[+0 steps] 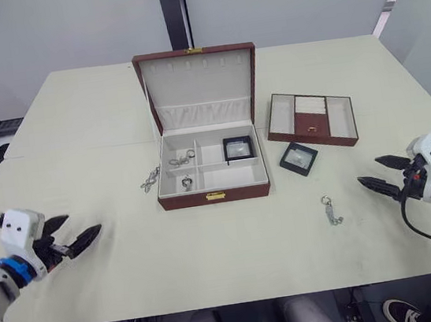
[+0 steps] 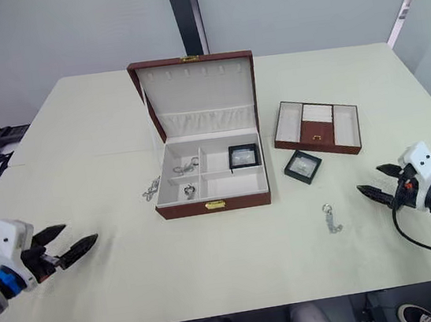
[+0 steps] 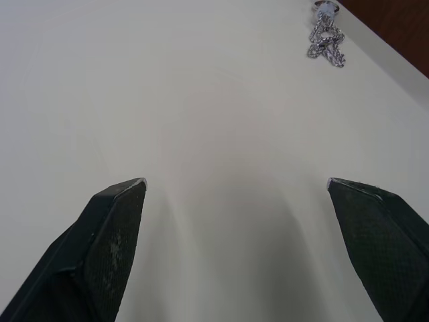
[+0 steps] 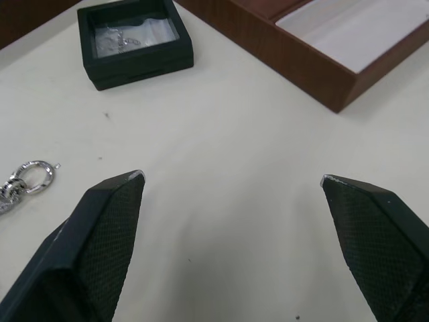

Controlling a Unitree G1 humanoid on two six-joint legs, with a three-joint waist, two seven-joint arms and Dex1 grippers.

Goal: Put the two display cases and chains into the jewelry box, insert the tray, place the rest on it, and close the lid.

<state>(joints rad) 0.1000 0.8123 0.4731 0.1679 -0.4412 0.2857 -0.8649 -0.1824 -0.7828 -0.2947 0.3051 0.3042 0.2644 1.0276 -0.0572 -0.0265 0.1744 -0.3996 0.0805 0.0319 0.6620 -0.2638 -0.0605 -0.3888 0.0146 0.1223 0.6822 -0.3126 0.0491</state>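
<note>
Chains come first on the robot's left — one lies loose on the worktop [image 1: 79, 147] just beside the left wall of the jewelry box [image 1: 214, 196], a small silver tangle [image 1: 150, 179] that the left wrist view shows as limp, kinked links ending in a ring. It looks light and floppy, likely to slither out of a pinch, so I would judge the bunched middle a safer hold than a trailing end. The left gripper [image 1: 72, 234] hangs low over the near-left worktop, well apart from it, jaws spread wide and empty. The jewelry box stands open at the centre with its lid [image 1: 198, 80] upright; two chains rest in its left compartments [image 1: 181, 161] [image 1: 187, 184] and one display case [image 1: 238, 148] sits in a right compartment. To the right of the box, the second display case [image 1: 298, 158] lies on the worktop — stiff and flat, its black frame the place to grip across opposite edges, since the clear top looks slick and could scratch. Behind it lies the tray [image 1: 311, 119], rigid and probably best taken by a side wall. A fourth chain [image 1: 331, 211] lies stretched out nearer the front edge. The right gripper [image 1: 382, 173] hovers at the far right, jaws also wide apart, holding nothing.
</note>
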